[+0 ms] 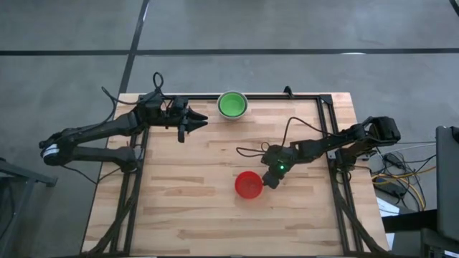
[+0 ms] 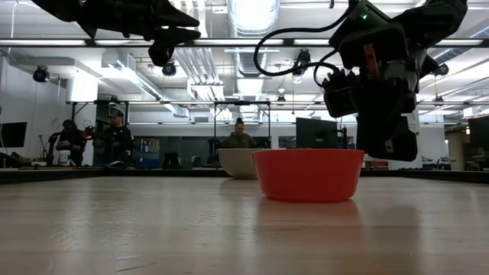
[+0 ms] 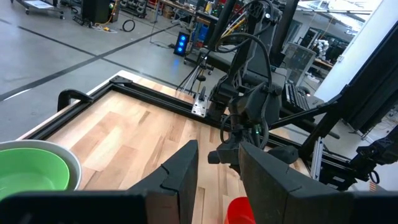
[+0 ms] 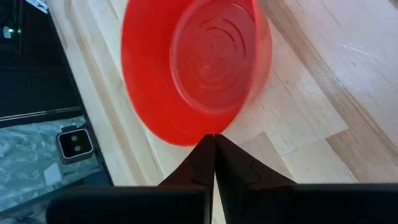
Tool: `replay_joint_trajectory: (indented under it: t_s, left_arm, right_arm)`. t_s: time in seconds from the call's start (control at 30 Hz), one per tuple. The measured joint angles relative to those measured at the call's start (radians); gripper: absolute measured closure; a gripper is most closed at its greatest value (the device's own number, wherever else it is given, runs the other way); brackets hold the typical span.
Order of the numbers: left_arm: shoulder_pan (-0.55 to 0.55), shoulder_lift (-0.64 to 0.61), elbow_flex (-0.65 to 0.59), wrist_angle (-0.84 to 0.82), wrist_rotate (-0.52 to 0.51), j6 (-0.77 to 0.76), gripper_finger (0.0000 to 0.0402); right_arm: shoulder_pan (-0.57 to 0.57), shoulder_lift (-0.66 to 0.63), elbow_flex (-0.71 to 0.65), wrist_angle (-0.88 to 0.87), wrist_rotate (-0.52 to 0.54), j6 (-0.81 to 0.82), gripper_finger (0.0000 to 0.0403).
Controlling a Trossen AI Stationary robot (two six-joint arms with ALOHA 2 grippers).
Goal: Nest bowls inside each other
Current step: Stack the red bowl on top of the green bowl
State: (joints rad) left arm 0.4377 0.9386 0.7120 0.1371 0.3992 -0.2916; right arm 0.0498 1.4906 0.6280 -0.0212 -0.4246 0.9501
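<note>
My right tool (image 1: pixel 271 180) is shut beside the red bowl's (image 1: pixel 248 185) rim. Left tool (image 1: pixel 195 122) hangs open near the green stack (image 1: pixel 232 104). Red remains un-nested, well apart on the surface (image 1: pixel 186 208).

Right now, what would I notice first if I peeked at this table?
Probably the bright red bowl near the middle of the wooden table, with the right gripper pinched shut beside its rim. Next, the green bowl at the far edge, beside the waiting left gripper.
</note>
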Motion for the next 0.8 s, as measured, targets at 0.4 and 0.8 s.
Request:
replay_joint_trajectory:
  t_s: [0.4, 0.8]
  left_arm:
    - [0.0, 0.0, 0.0, 0.0, 0.0, 0.0, 0.028]
    - [0.0, 0.0, 0.0, 0.0, 0.0, 0.0, 0.028]
  right_arm:
    - [-0.002, -0.001, 0.049, -0.001, -0.003, -0.038, 0.0393]
    - [-0.002, -0.001, 0.088, 0.003, -0.016, -0.066, 0.032]
